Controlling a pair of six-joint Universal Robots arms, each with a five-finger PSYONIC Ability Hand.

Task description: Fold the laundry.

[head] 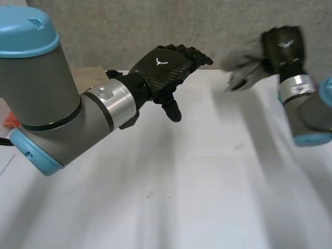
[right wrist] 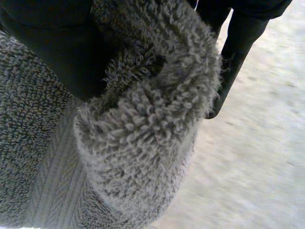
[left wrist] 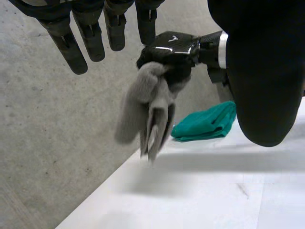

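White desk point(head: 207, 207) fills lower part of head view; matte surface, small dark speck point(head: 149, 195) near middle. Grey concrete wall point(head: 129, 26) rises behind desk's far edge. Brown flat patch point(head: 91, 78), cardboard-like, at far edge. Orange-red item point(head: 9, 120) at left side, mostly hidden, unidentifiable. Left wrist view: same rough concrete borders desk edge; faint dark scuff point(left wrist: 243, 191) on desk.

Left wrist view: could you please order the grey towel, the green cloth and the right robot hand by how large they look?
1. The grey towel, hanging from the hand that grips it.
2. The right robot hand and the green cloth look about alike, so I leave them unranked; the towel hides part of the hand.
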